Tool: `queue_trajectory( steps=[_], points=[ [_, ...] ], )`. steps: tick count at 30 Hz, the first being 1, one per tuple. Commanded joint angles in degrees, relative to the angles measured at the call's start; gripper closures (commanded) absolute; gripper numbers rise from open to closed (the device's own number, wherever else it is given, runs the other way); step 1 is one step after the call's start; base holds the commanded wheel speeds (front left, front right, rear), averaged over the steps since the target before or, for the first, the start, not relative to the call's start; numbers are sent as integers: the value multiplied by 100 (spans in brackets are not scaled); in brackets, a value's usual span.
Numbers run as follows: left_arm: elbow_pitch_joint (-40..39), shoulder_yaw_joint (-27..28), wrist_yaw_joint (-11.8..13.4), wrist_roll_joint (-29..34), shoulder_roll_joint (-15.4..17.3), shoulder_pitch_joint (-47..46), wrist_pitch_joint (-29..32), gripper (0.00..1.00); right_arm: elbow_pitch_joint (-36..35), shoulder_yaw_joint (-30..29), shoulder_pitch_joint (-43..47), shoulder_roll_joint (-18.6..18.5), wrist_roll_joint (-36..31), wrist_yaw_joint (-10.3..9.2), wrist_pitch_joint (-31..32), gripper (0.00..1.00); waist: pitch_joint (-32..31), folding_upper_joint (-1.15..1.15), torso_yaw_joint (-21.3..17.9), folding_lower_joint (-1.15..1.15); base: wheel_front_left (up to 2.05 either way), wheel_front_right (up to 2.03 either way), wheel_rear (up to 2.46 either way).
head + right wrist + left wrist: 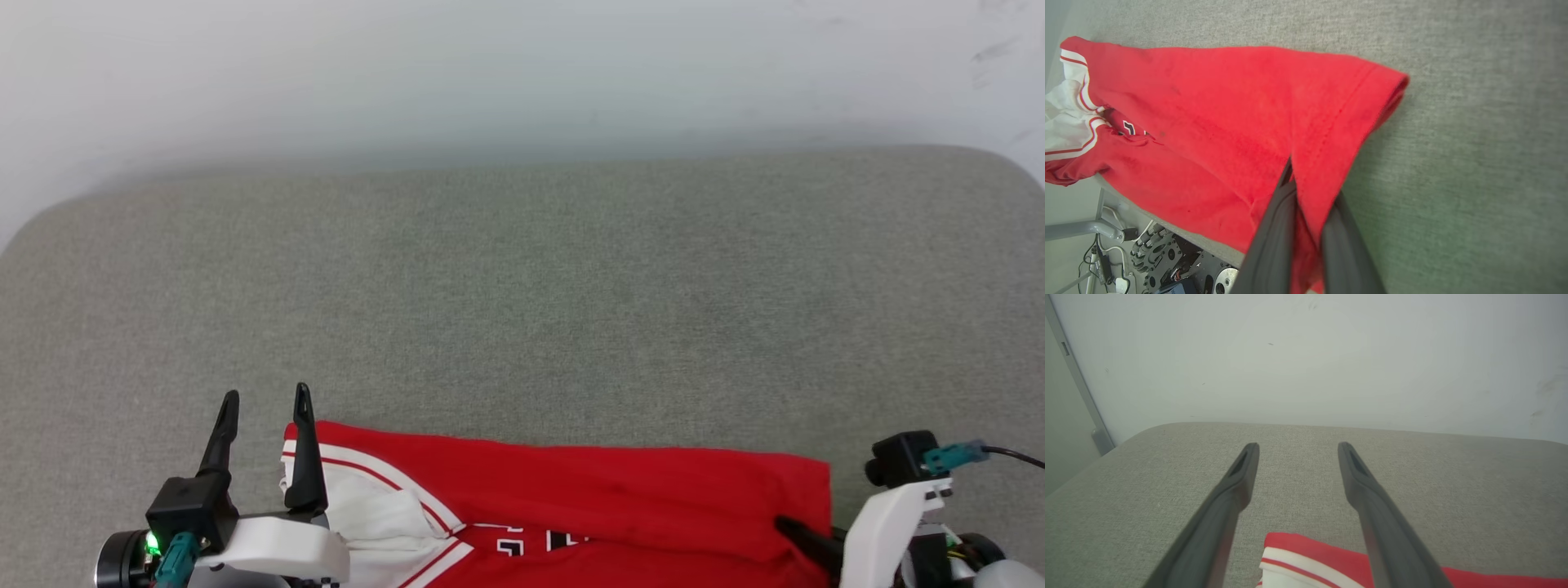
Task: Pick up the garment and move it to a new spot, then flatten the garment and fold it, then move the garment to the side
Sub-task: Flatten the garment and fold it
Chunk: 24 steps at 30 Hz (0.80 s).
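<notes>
Lettering: black, white-outlined characters [535,539] show on the red chest panel at the bottom edge of the head view, cut off by the frame and partly covered by a fold; a fragment also shows in the right wrist view. None of it can be read, and no brand mark or label is visible. Left gripper [267,394]: the jaws stand well apart and hold nothing. It is over the garment's left end, with one finger [306,457] crossing the edge of the white sleeve [375,510] in the head view; whether it touches the cloth cannot be told. In the left wrist view the striped sleeve trim lies below and between the two fingers. Right gripper [1310,192]: the jaws are drawn together on a raised fold of red cloth close to the hemmed end, with fabric pinched between the two fingers. Garment [604,490]: it lies at the near edge of the grey fabric-covered surface [522,286], its long axis running side to side across the robot's front. The white sleeve end points to the robot's left and the red hemmed end to its right. The right wrist view shows its near portion draped over the surface's front edge. A pale wall [522,65] stands behind the surface.
</notes>
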Motion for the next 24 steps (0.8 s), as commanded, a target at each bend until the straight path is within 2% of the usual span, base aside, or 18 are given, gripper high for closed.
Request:
queue_trajectory(
  steps=[1, 7, 10, 14, 19, 21, 24],
  points=[
    [15, 12, 11, -22, 31, 94, -39, 0, -56, -167, 113, -88, -66, -6, 5, 100, -150, 0, -110, 0, 0, 0, 0],
    [-5, 21, -10, -68, 78, 171, 0, 0, 8, -790, 320, -219, -202, -6, 124, 100, -257, 0, -153, 0, 0, 0, 0],
    [-24, -6, -8, -68, 119, 212, 51, 0, 112, -1419, 496, -317, -259, -5, 246, 100, -280, 0, -157, 0, 0, 0, 0],
    [-29, -17, 10, -70, 127, 226, 53, 0, 145, -1855, 606, -251, -266, -5, 332, 100, -293, 0, -136, 0, 0, 0, 0],
    [-18, -53, -11, -93, 95, 194, 50, 0, 43, -2398, 703, 280, 477, -4, 993, 100, -294, 0, -49, 0, 0, 0, 0],
    [-15, -70, -17, -115, 72, 151, 48, 0, -211, -2494, 626, 614, 1034, -3, 1297, 100, -269, 0, 17, 0, 0, 0, 0],
    [-18, -63, -17, -156, 17, 104, 29, 0, -563, -2536, 604, 922, 1755, -3, 1745, 100, -232, 0, 138, 0, 0, 0, 0]
  ],
)
